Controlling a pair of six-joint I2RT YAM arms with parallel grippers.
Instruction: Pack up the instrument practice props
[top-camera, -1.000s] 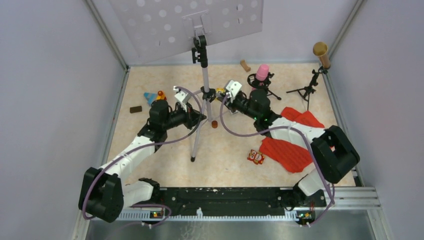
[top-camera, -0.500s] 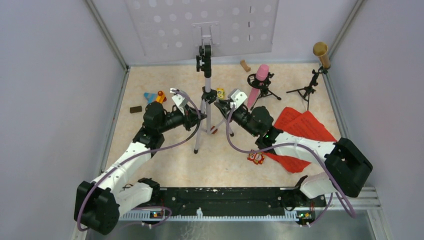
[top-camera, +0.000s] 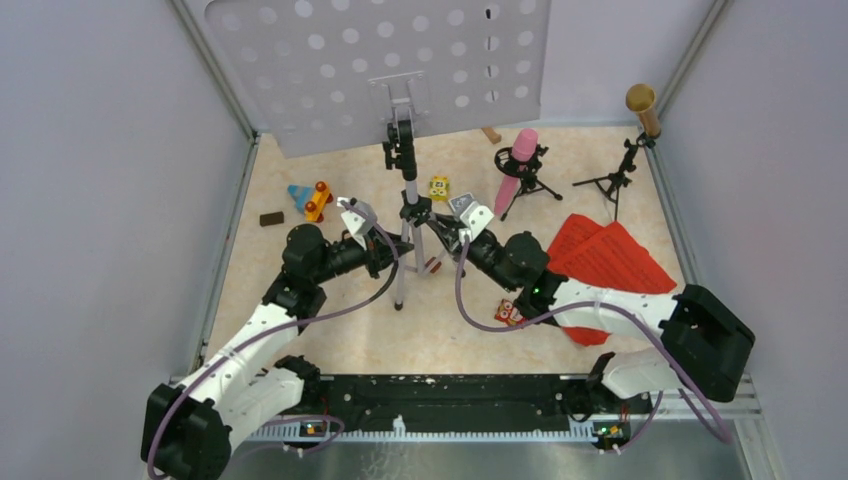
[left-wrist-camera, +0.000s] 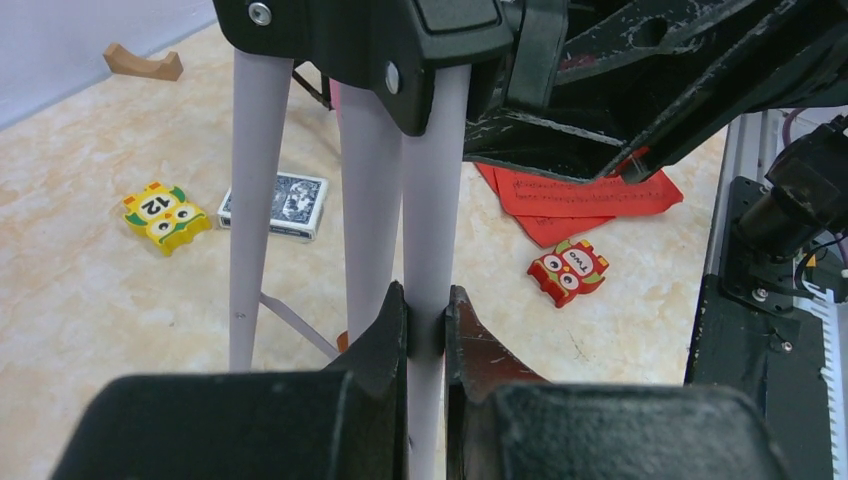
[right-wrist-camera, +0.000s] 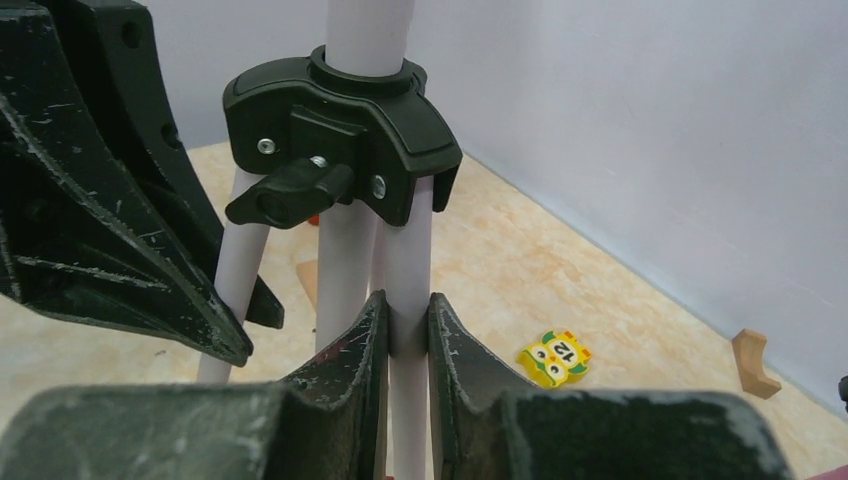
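Note:
The grey hole-punched tray (top-camera: 380, 60) sits atop the silver tripod pole (top-camera: 408, 185) at the back centre. My left gripper (top-camera: 392, 258) is shut on one silver tripod leg (left-wrist-camera: 427, 250) just below the black hub. My right gripper (top-camera: 445, 238) is opening around another leg (right-wrist-camera: 408, 290) from the other side. The pink microphone (top-camera: 517, 160) leans on its black tripod (top-camera: 538, 182). The gold microphone (top-camera: 641, 105) stands on its black tripod (top-camera: 612, 182) at the back right. Red sheet-music pages (top-camera: 610, 255) lie by my right arm.
A yellow owl block (top-camera: 438, 187), a red owl block (top-camera: 511, 313), a blue and orange toy (top-camera: 310, 197), a dark block (top-camera: 271, 218) and a wooden piece (top-camera: 490, 133) lie on the table. A blue card deck (left-wrist-camera: 275, 205) lies behind the legs. Walls close in on three sides.
Both arms have drawn back toward their bases with the stand held between them. The tray now looms larger and lower in the top view. The pink microphone still leans.

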